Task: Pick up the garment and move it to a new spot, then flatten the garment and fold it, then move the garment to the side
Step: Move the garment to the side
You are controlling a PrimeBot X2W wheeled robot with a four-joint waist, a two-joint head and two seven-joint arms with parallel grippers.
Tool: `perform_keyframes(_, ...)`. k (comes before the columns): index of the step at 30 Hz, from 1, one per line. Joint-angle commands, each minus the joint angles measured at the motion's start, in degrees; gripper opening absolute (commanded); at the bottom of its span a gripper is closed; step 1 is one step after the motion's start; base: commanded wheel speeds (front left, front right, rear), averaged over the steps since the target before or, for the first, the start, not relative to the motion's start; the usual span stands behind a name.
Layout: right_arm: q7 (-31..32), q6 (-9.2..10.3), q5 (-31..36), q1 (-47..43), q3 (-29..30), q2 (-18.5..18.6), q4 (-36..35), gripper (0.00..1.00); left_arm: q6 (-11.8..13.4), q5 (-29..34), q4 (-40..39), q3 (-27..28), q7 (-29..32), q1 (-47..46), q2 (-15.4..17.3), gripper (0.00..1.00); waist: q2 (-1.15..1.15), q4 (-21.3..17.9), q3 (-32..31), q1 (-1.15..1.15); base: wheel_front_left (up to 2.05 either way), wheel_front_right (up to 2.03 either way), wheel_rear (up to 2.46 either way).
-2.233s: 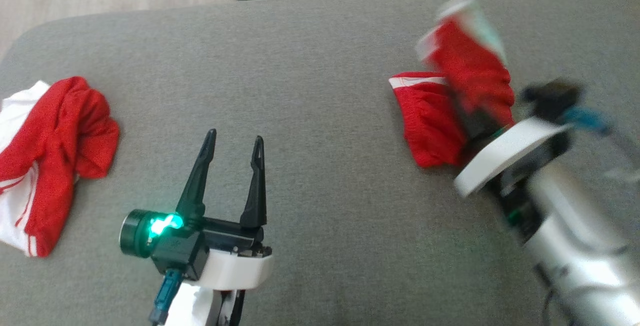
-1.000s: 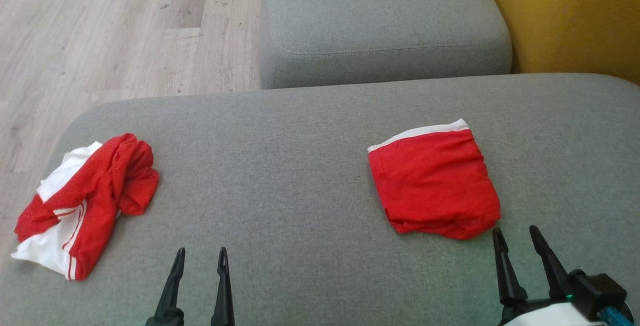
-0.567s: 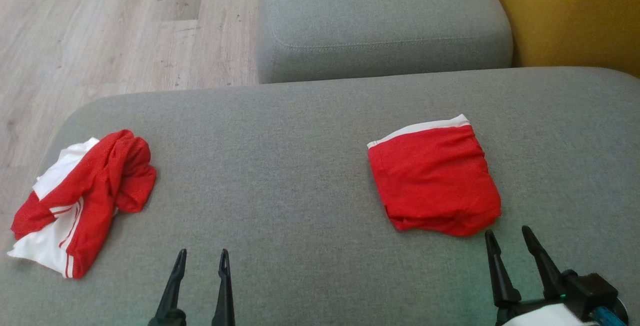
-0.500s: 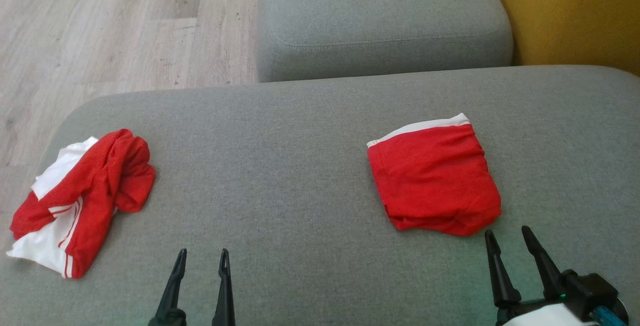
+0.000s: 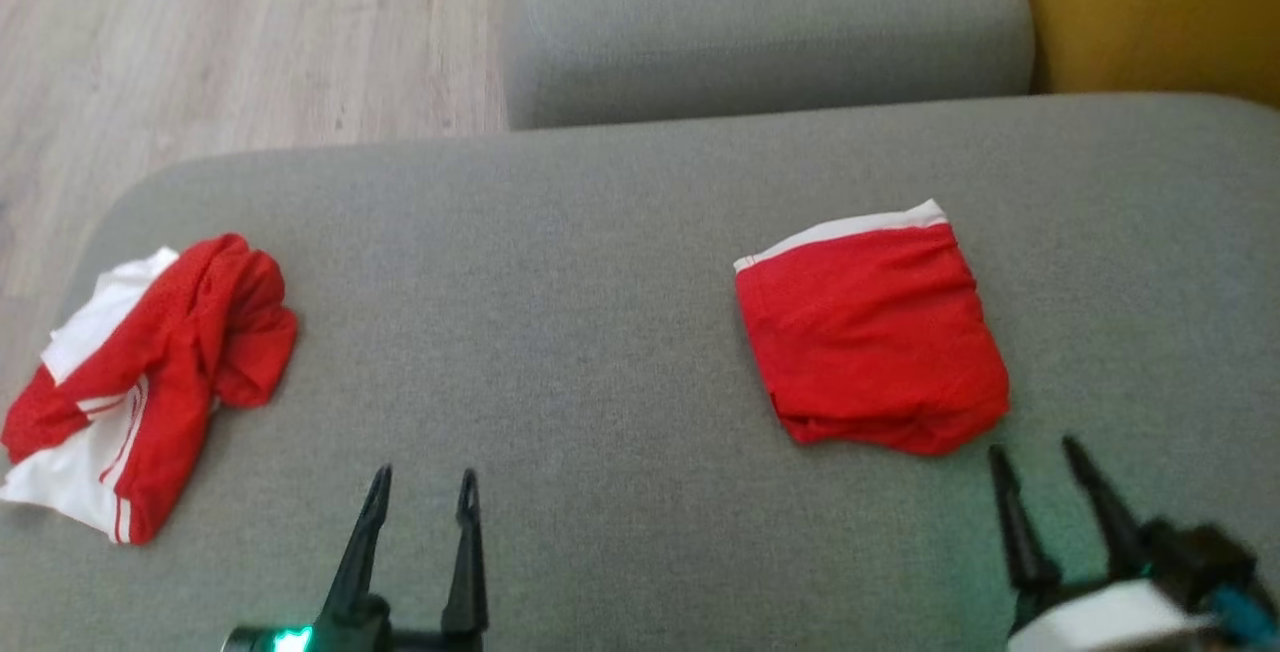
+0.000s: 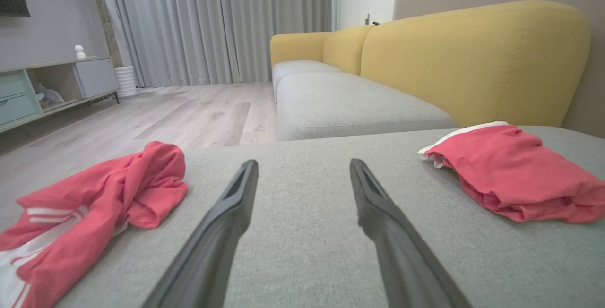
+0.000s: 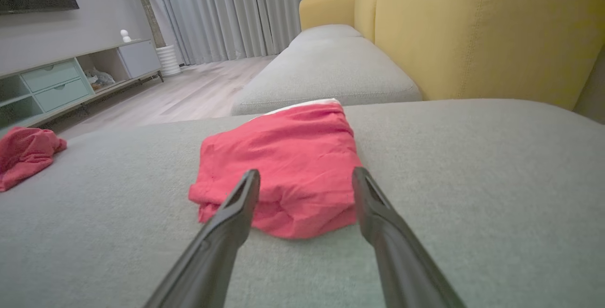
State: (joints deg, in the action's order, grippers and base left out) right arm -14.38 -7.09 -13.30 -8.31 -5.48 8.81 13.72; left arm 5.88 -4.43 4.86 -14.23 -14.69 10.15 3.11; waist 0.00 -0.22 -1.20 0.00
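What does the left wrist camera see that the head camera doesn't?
Left wrist view, not head view: grey curtains and a cabinet. Head view, not left wrist view: the open right gripper. Both: the open left gripper, the folded red garment, the crumpled red and white garment, the grey cushion.

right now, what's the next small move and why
Probably ease the right hand toward the right edge of the folded garment: the hand is open and empty, and the folded garment on the right still needs adjusting or moving.
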Motion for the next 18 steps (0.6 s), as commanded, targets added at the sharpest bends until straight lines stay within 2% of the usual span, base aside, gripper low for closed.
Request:
perform_keyframes(1,-0.6,-0.40,-0.5,4.7,-1.0,2.3,-1.5,1.00,0.1,0.6,-2.2,1.2,-0.3,-3.5,-0.2,1.00,0.00,0.4,1.2,0.00,0.00,0.00,0.00)
perform_keyframes(5,-0.6,-0.40,0.8,10.9,-0.7,5.5,1.5,1.00,0.1,1.4,-3.4,0.6,-0.3,-5.2,-0.2,1.00,0.00,1.1,4.3,0.00,0.00,0.00,0.00)
perform_keyframes(9,1.6,-0.40,1.3,18.5,-2.3,8.4,9.2,1.00,0.1,1.6,-3.4,-0.3,-0.3,-7.1,-0.2,1.00,0.00,2.1,7.8,0.00,0.00,0.00,0.00)
perform_keyframes(18,11.6,-0.40,-12.2,31.8,-9.5,15.0,22.2,1.00,1.4,0.3,-2.4,-4.3,-0.3,-12.0,-0.2,1.00,0.00,4.9,13.1,0.00,0.00,0.00,0.00)
